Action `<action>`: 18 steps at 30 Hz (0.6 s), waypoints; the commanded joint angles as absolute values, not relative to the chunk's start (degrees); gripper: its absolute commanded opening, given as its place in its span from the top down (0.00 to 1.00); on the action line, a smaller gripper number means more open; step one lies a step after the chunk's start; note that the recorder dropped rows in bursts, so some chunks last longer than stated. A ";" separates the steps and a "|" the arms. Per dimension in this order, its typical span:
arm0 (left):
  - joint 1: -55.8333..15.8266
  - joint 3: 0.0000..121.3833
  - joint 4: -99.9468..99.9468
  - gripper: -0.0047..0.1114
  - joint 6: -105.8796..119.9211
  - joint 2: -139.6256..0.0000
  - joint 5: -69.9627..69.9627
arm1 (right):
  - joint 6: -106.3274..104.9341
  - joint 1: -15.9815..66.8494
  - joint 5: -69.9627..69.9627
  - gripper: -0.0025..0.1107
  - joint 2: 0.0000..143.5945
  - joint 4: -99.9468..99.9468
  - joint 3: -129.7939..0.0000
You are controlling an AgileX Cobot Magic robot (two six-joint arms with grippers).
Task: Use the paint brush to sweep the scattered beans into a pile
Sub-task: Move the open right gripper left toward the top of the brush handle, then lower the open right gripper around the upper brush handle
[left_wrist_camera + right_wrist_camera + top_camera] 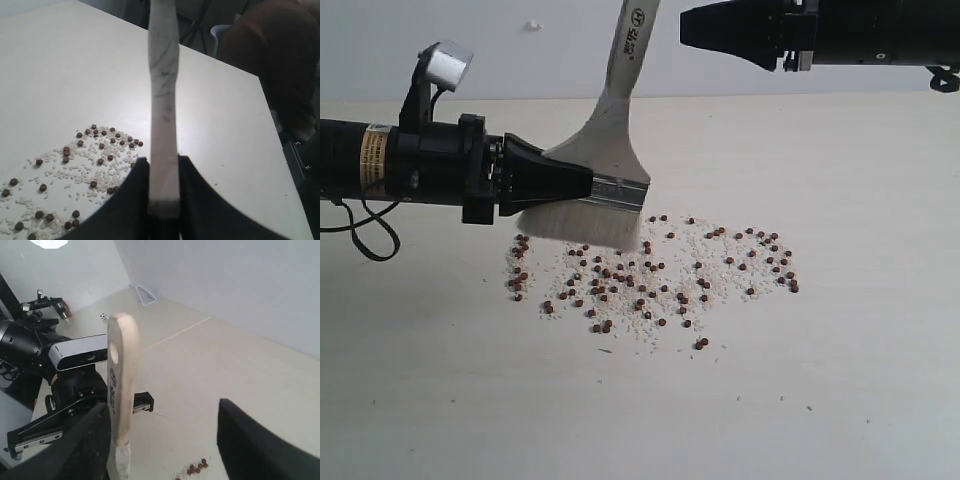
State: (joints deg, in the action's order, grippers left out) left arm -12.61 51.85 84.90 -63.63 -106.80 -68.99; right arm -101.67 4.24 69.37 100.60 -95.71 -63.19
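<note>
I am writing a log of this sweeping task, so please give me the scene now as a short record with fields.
tool: paint brush, handle up, bristles down above the table
left gripper: shut on the brush at its metal band
right gripper: open, raised near the handle's top, holding nothing
beans: scattered among whitish grains, mostly below and right of the bristles in the exterior view
progress: not yet gathered

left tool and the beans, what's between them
Only the paint brush: the left tool is shut on its metal band and the bristles hang above the beans, seen in the exterior view.
</note>
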 commanded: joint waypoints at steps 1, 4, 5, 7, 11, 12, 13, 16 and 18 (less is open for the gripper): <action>-12.50 52.15 81.37 0.96 -61.97 -106.67 -69.96 | -102.02 4.61 69.96 0.44 101.27 -91.42 -63.74; -12.50 52.15 79.36 0.96 -61.35 -107.06 -69.96 | -102.66 4.61 69.96 0.44 102.32 -92.20 -63.74; -12.50 52.26 79.24 0.96 -60.71 -107.36 -69.96 | -102.79 4.61 69.96 0.44 102.72 -93.02 -63.74; -12.50 53.00 79.24 0.96 -60.31 -108.51 -69.96 | -103.20 4.61 69.96 0.44 103.45 -94.61 -63.74; -12.50 56.66 78.74 0.96 -63.73 -112.83 -69.96 | -104.40 4.61 69.96 0.44 104.55 -97.01 -63.74; -12.50 57.88 79.30 0.96 -64.76 -113.92 -69.96 | -104.40 4.61 69.96 0.44 104.80 -97.21 -63.74; -12.50 58.74 80.35 0.96 -65.24 -114.53 -69.96 | -104.40 4.61 69.96 0.44 104.78 -97.34 -63.74; -12.61 61.41 82.52 0.96 -66.95 -115.87 -69.96 | -104.97 4.61 69.96 0.44 104.78 -97.56 -63.74; -12.61 62.04 82.54 0.96 -66.64 -116.35 -69.96 | -106.62 4.61 69.96 0.44 104.78 -98.24 -63.74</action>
